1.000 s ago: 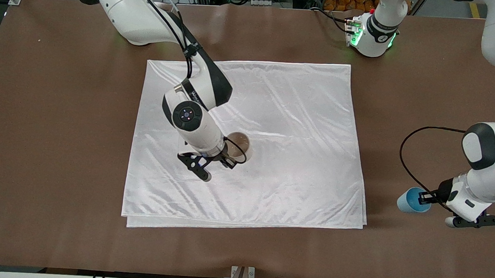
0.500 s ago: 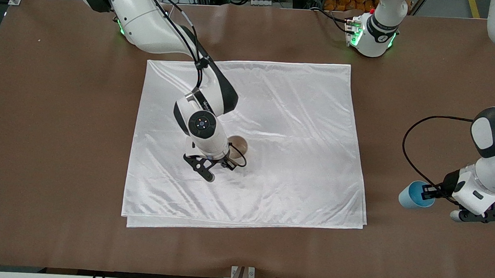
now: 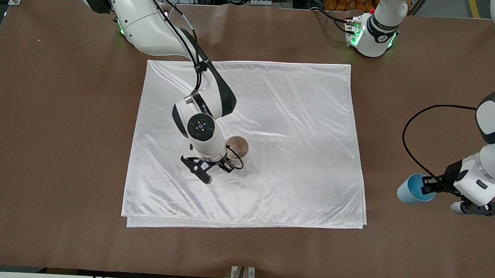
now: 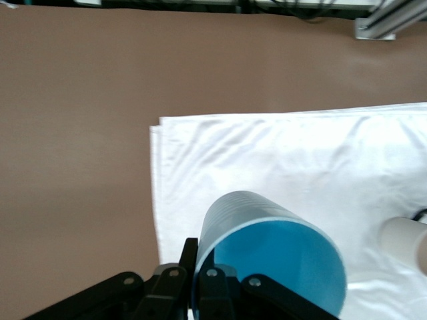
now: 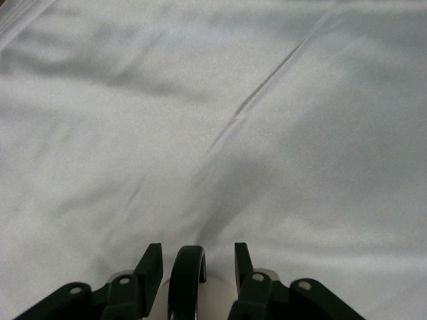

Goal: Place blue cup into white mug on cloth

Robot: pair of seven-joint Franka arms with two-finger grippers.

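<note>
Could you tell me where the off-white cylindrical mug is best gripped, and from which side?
By the black loop handle, from the front-camera side: the off-white cylindrical mug stands upright, its handle jutting that way, where the right pincer straddles it.

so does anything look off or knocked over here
Nothing stands out. The white mug stands upright on the wrinkled cloth with the right gripper around its handle. The left gripper holds the blue cup tilted, off the cloth toward the left arm's end. Nothing spilled.
</note>
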